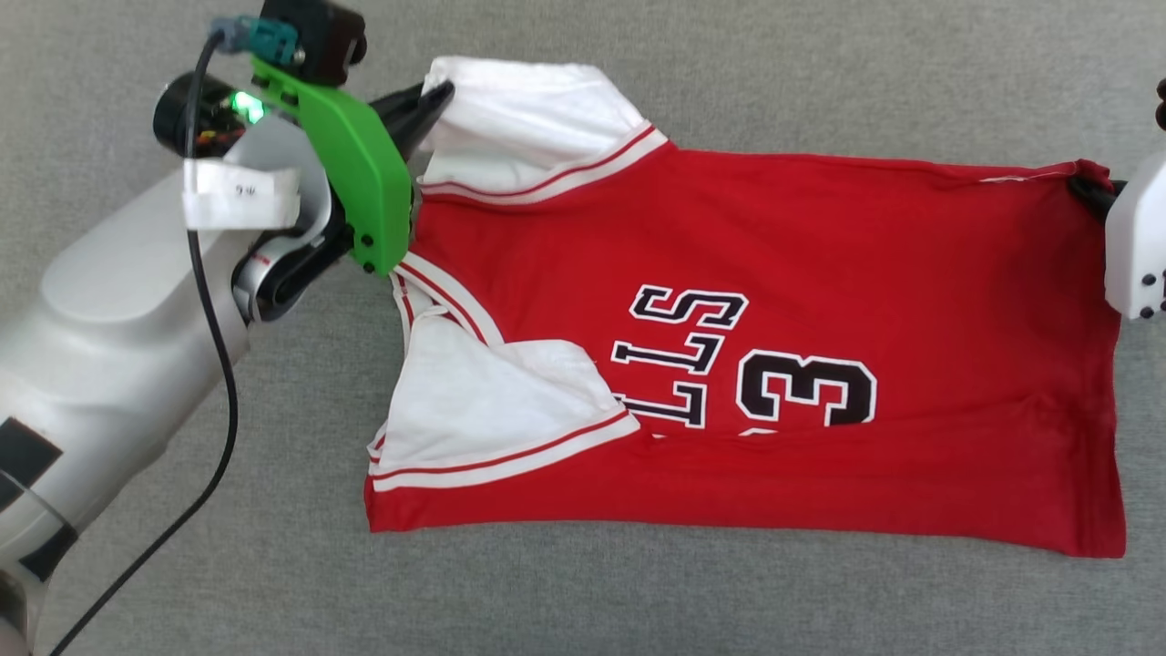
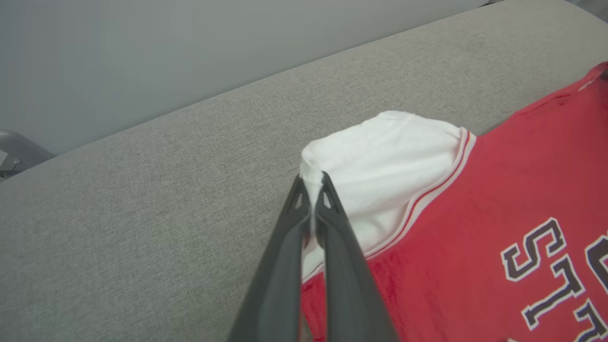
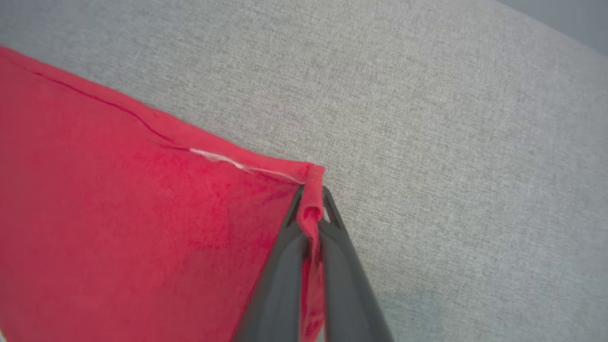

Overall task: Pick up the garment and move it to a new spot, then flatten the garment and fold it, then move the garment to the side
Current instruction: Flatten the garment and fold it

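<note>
Head view shows the jersey T-shirt (image 1: 820,237) spread sideways on the grey woven surface (image 1: 638,592), with its sleeves toward the robot's left and its hem toward the right. The left claw (image 1: 435,98), behind a green wrist bracket (image 1: 355,173), is clenched on the edge of the far white sleeve (image 1: 528,109). In the left wrist view its two dark fingers (image 2: 332,223) are pressed together with a pinch of white cloth between their tips. The right claw (image 1: 1089,191) sits at the far hem corner. In the right wrist view the right claw (image 3: 311,197) is clamped on a small roll of red hem, and the red cloth fans away to the left of that view. The shirt's far edge runs nearly straight from one claw to the other; whether it is raised off the surface cannot be told. The near white sleeve (image 1: 483,410) lies folded in over the red body, its striped trim crossing part of the black lettering (image 1: 683,355), beside the number 3 (image 1: 806,390). A black cable (image 1: 214,346) hangs across the pale left forearm.
</note>
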{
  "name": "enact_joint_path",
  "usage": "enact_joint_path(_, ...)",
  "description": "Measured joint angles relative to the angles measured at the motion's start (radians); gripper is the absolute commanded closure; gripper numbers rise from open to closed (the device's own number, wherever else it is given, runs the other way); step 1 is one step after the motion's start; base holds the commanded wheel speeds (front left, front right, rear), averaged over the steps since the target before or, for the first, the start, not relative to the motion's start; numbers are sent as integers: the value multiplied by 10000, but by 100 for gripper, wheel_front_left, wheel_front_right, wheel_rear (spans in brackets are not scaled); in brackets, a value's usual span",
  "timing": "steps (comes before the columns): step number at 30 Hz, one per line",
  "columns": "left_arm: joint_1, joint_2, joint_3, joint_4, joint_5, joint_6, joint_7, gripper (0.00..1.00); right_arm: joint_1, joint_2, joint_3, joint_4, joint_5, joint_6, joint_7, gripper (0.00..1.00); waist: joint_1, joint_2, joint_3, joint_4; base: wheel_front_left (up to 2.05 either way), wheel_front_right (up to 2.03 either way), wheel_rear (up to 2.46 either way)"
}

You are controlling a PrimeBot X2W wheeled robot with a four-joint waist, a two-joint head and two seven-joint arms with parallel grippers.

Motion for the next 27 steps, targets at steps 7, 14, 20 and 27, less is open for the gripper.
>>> enact_joint_path(7, 1047, 360, -86, -458, -2, 288, -472, 100, 1330, -224, 69, -717, 286, 0, -1321, 100, 0, 0, -898, -46, 0, 0, 0)
enact_joint_path(14, 2503, 986, -211, -1536, -52, 917, -817, 100, 3068, -460, -282, -1411, 303, 0, -2075, 100, 0, 0, -1764, -54, 0, 0, 0)
enact_joint_path(20, 3898, 1281, -349, -2418, -282, 1511, -1101, 100, 4673, -460, -859, -2092, 249, 0, -2416, 100, 0, 0, -2365, -45, 0, 0, 0)
enact_joint_path(27, 5407, 1471, -395, -2865, -752, 1952, -1515, 100, 6495, -159, -1582, -2861, 148, 0, -2477, 100, -1, 0, -2884, -89, 0, 0, 0)
